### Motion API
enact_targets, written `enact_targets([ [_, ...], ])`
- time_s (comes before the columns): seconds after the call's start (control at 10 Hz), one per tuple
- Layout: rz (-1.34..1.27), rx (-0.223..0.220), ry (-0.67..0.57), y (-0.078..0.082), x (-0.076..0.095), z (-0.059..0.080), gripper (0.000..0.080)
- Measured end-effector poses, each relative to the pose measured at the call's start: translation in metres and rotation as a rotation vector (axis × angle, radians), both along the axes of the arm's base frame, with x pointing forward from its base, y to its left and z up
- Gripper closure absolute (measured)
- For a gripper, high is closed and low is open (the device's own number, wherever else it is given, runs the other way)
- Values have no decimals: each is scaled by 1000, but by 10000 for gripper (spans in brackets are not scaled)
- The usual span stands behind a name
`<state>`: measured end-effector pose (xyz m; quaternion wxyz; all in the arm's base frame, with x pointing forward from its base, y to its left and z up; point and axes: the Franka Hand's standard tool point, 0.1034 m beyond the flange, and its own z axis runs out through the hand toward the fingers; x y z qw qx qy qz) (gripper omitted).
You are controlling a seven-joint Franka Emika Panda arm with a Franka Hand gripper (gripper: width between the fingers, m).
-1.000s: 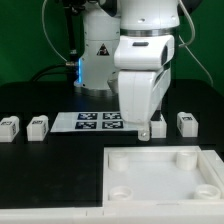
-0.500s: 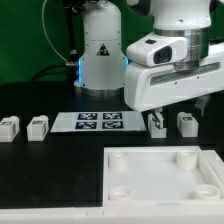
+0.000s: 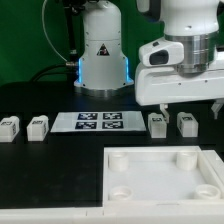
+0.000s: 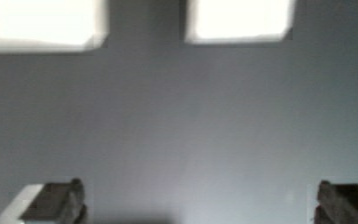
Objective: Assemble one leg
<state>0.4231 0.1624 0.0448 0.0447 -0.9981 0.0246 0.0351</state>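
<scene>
Leg loose on table, claw released

The leg is set on the black table just beside a second leg, at the exterior view's right of the marker board. A third leg and a fourth leg are laid at its left. A white panel is placed nearer the camera. The claw is held above, fingers spread wide.

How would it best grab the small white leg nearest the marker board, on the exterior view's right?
Probably from straight above, pinching the leg by its two flat sides: it lies low on the table, with gaps toward the marker board and the next leg.
</scene>
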Motion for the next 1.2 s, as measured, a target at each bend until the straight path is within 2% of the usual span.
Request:
enact_targets([
  [0.1, 28, 1, 2, 11, -4, 0, 150],
  [0.3, 51, -3, 23, 12, -7, 0, 150],
  [0.4, 72, -17, 96, 8, -13, -1, 150],
  [0.6, 102, -28, 290, 6, -14, 0, 150],
  [0.7, 85, -42, 388, 7, -16, -3, 150],
  [0.8, 76, -59, 491, 11, -27, -11, 150],
  [0.9, 95, -68, 604, 13, -32, -12, 150],
  [1.0, 94, -60, 628, 14, -25, -15, 150],
  [1.2, 94, -59, 616, 14, -26, -15, 150],
])
